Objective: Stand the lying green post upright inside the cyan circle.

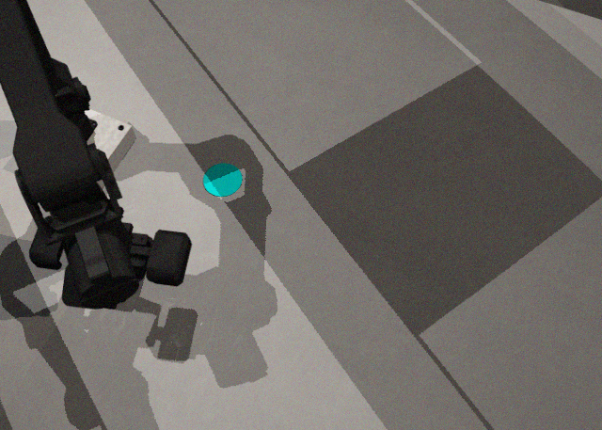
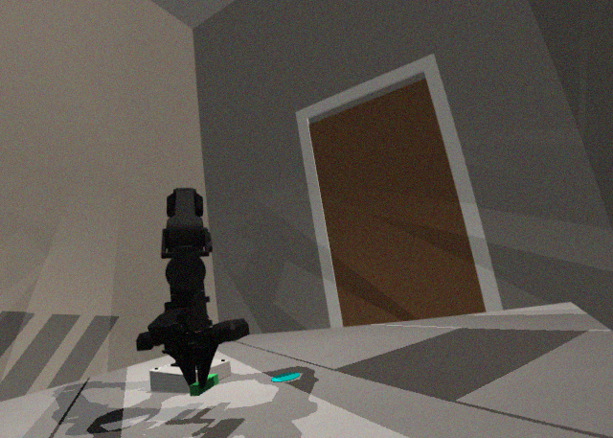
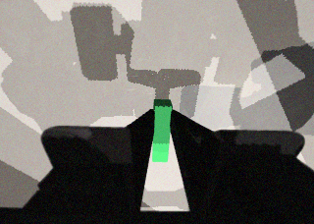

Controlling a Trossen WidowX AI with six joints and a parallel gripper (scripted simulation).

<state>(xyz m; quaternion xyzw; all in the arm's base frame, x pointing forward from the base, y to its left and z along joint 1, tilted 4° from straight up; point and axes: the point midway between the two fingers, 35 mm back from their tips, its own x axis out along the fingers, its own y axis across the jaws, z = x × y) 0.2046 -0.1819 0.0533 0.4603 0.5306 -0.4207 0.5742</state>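
The green post (image 2: 213, 380) (image 3: 162, 126) is between the fingertips, roughly level and not upright. It is low over the table; any gap beneath it is hard to judge. My gripper (image 2: 197, 384) (image 3: 162, 114) points down and is shut on the post. In the top view the arm hides the post and the fingertips. The cyan circle (image 1: 226, 183) (image 2: 285, 377) lies flat on the table with nothing standing in it. It is to the right of the gripper in the top and exterior views, and out of the wrist view.
The white arm base (image 1: 109, 131) (image 2: 170, 381) is close behind the gripper and post in the exterior view. Large arm shadows and a dark square patch (image 1: 447, 192) (image 2: 460, 358) mark the surface. A brown door (image 2: 391, 200) is in the background wall.
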